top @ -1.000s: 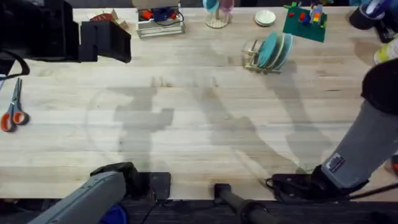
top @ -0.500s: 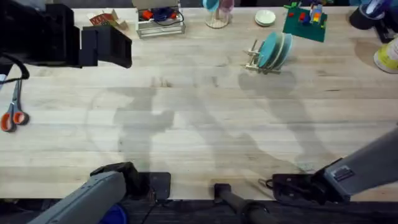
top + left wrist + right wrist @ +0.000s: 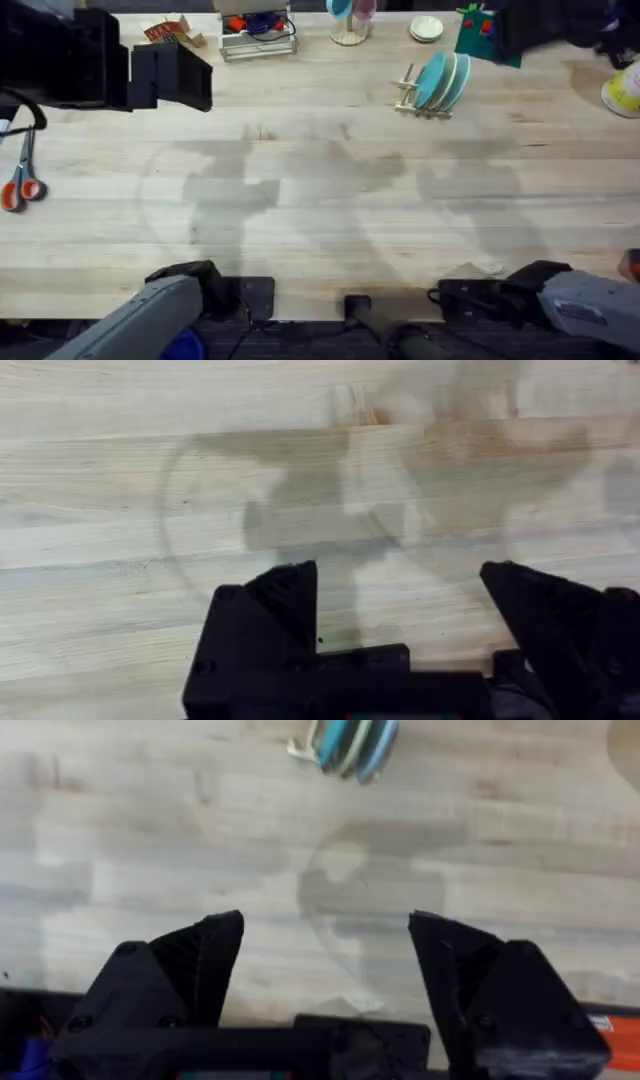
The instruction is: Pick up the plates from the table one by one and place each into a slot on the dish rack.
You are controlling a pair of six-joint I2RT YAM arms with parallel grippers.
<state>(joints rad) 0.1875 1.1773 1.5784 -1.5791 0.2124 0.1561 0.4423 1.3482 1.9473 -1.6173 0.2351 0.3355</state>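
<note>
- The dish rack point(image 3: 408, 92) is sitting toward the far right of the bench point(image 3: 320, 200); it is holding teal-blue plates point(image 3: 440, 80) and, it seems, one paler plate between them, all standing on edge in its slots; the same rack and plates point(image 3: 345, 742) are appearing far off in the right wrist view.
- A pale cream-yellow plate point(image 3: 426, 28) is lying flat at the far edge of the bench, beyond the rack and well apart from it; it is looking plain, round and matte.
- The racked plates are leaning slightly, their faces turned sideways along the bench; the rack's long axis is running roughly left to right.
- A wire basket point(image 3: 258, 38) is holding coloured items at the far edge.
- The left gripper point(image 3: 400, 610) is hovering over bare wood with its fingers spread wide and holding nothing.
- The right gripper point(image 3: 325, 970) is likewise hanging above the bench, fingers wide and holding nothing.
</note>
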